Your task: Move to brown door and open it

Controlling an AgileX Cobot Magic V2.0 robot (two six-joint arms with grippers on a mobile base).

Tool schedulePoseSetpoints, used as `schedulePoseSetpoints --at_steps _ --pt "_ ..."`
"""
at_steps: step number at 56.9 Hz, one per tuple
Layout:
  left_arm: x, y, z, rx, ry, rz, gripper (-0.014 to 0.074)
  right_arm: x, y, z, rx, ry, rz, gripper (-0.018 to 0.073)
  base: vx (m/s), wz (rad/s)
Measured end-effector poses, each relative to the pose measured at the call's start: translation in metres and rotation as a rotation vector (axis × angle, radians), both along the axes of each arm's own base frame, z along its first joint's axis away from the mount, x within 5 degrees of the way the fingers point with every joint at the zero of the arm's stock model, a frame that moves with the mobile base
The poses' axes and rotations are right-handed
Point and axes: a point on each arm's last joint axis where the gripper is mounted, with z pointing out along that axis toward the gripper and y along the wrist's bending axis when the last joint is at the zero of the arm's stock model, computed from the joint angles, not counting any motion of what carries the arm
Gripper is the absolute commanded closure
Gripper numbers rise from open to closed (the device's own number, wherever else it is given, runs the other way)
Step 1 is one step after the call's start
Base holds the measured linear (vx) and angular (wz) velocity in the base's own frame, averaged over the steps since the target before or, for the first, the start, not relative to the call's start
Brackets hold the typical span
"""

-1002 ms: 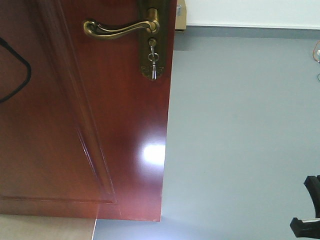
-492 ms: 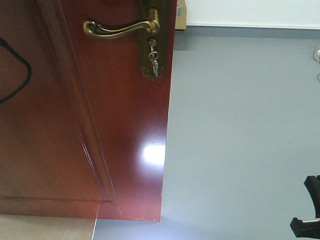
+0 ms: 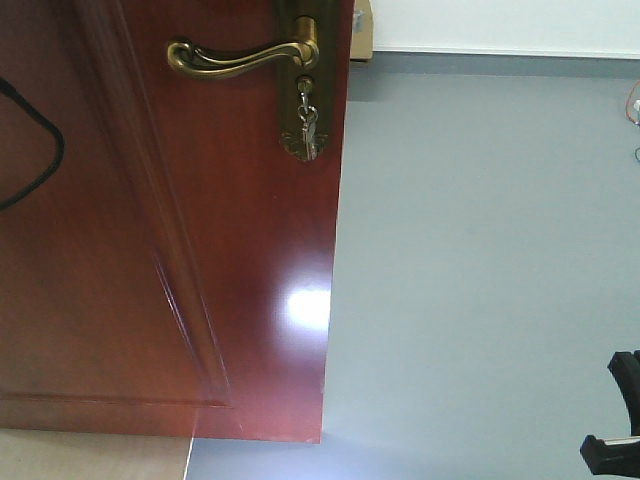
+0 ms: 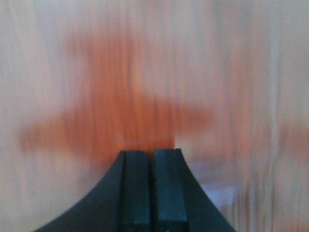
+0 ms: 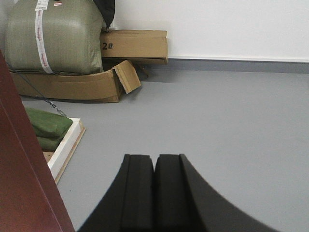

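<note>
The brown door (image 3: 170,220) fills the left half of the front view, its free edge standing clear of any frame, with open grey floor (image 3: 480,250) beyond that edge to the right. Compared with the pictures from a second and half a second ago, the door itself sits in almost the same place; what has changed is the bunch of keys (image 3: 307,128) under the lever handle (image 3: 240,57), which hung straight down at first, then splayed out, and now still hangs slightly askew against the brass backplate (image 3: 303,95). I judge from this that the door is not swinging yet and that pushing it further open is still to come. The left tool (image 4: 151,191) is closed with nothing between its pads, pointing at a blurred reddish wood surface very near its camera, probably the door face. The right tool (image 5: 153,193) is likewise closed and empty, aimed past the door's edge (image 5: 21,159) at the floor, where cardboard boxes (image 5: 96,67) and a taped green sack (image 5: 53,36) lie well beyond the door against the white wall (image 5: 217,26). A black cable (image 3: 40,150) loops across the door panel left of the handle.
</note>
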Motion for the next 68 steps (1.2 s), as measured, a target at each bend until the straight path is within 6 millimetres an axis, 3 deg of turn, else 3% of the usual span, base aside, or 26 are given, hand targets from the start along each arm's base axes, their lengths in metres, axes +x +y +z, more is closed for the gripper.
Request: schedulePoseSetpoints --at_steps 9,17,40,51,62,68 --pt "-0.019 0.005 -0.007 0.008 0.025 0.005 0.053 0.0 0.0 0.0 0.0 0.0 0.0 0.0559 0.0 0.0" --pt "-0.042 0.008 -0.031 0.008 -0.001 -0.007 0.053 0.0 0.0 0.0 0.0 0.0 0.0 0.0559 0.0 0.0" --pt "-0.148 0.039 -0.126 -0.018 -0.129 0.056 0.053 0.0 0.0 0.0 0.0 0.0 0.0 0.0559 0.0 0.0" --pt "-0.186 0.047 -0.181 -0.035 -0.11 0.097 0.053 0.0 0.0 0.0 0.0 0.0 0.0 0.0559 0.0 0.0" --pt "-0.195 0.049 -0.244 -0.02 0.018 0.113 0.053 0.0 0.0 0.0 0.0 0.0 0.0 0.0559 0.0 0.0" --pt "-0.193 0.049 -0.262 -0.019 0.091 0.117 0.053 0.0 0.0 0.0 0.0 0.001 0.0 0.0559 0.0 0.0"
